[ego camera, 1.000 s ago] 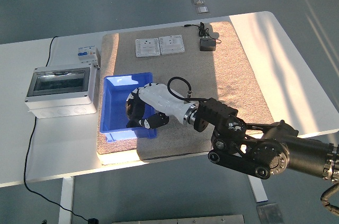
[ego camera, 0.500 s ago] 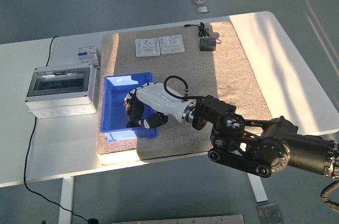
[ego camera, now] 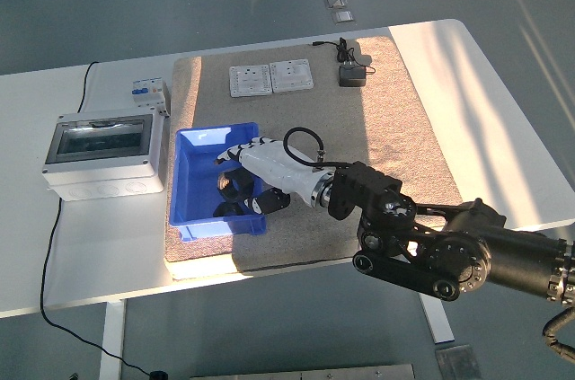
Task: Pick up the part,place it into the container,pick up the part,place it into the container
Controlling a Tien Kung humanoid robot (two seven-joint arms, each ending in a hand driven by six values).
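Note:
The blue container sits at the left of the tan mat. My right hand, white with black fingertips, hangs over the container's right half. Its fingers are stretched out to the left and hold nothing. A black part lies inside the container just under the palm, with another dark piece near the front wall. A black adapter with its cable lies on the mat's far side. My left hand does not show.
Two white socket plates lie at the mat's far edge. A grey distribution box stands left of the container, and a small circuit breaker stands behind it. A black cable runs off the table's front left.
The right hand's fingers, curled around the black part over the container before, have straightened out. The part now lies in the container below them.

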